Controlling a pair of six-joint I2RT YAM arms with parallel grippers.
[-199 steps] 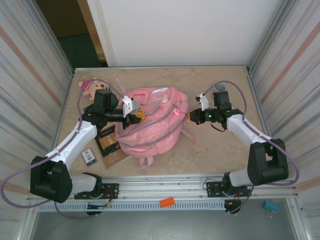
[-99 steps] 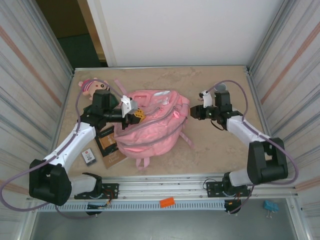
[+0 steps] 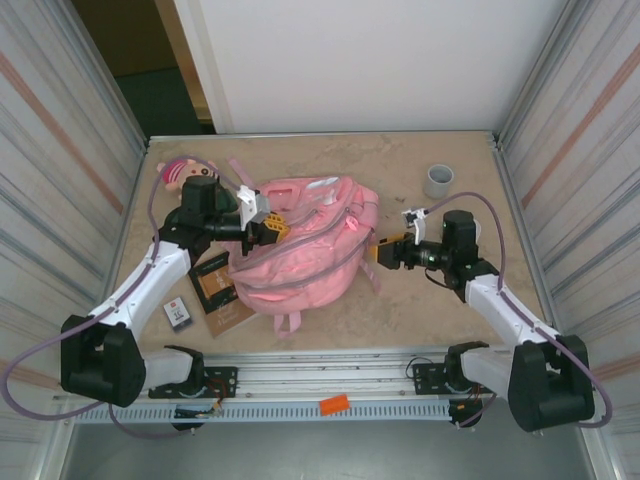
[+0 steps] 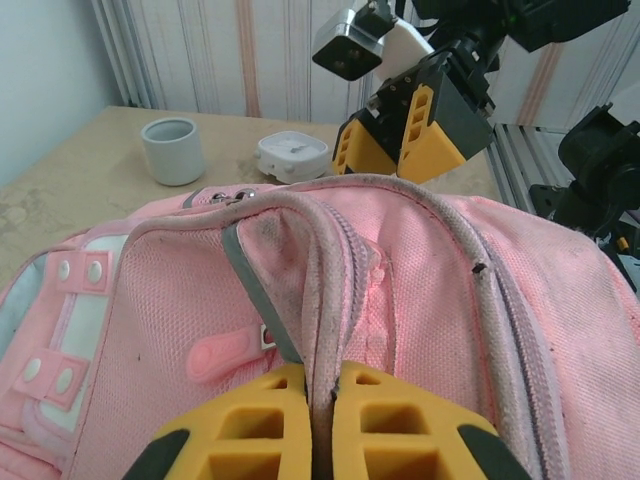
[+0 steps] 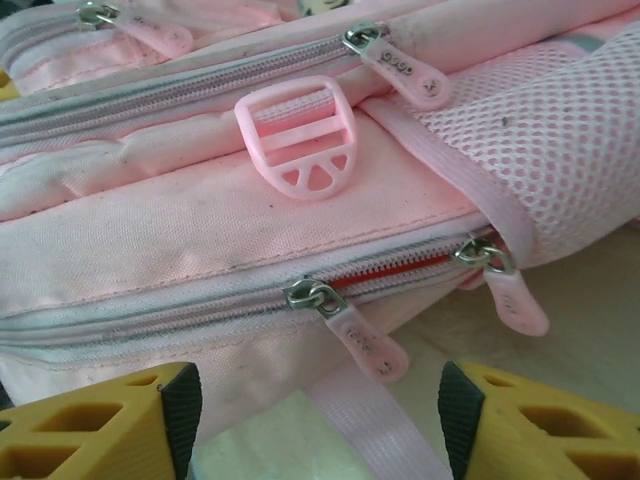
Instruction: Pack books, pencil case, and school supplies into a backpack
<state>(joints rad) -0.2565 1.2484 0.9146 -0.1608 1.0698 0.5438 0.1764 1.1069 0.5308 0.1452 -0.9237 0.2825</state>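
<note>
Right gripper [image 3: 385, 253] has let go. A second ago it was shut against the right edge of the backpack [image 3: 300, 250]. Its jaws now stand wide apart with nothing between them, and the arm has drawn back to the bag's near right.

Right wrist view: fingers [image 5: 110, 415] straddle a zip line on the bag's side. A pink zip pull [image 5: 365, 345] sits just ahead, with a thin red gap beside its slider.

Left gripper [image 4: 322, 410] unchanged, clamped tight on a grey-trimmed fold of the backpack at its left side.

Book [image 3: 213, 283] and small card [image 3: 178, 313] lie just off the backpack's near left, unpacked.

Judgement: still the opening stage. The compartment looks barely unzipped, so the right gripper likely needs a fresh hold on a pull.
</note>
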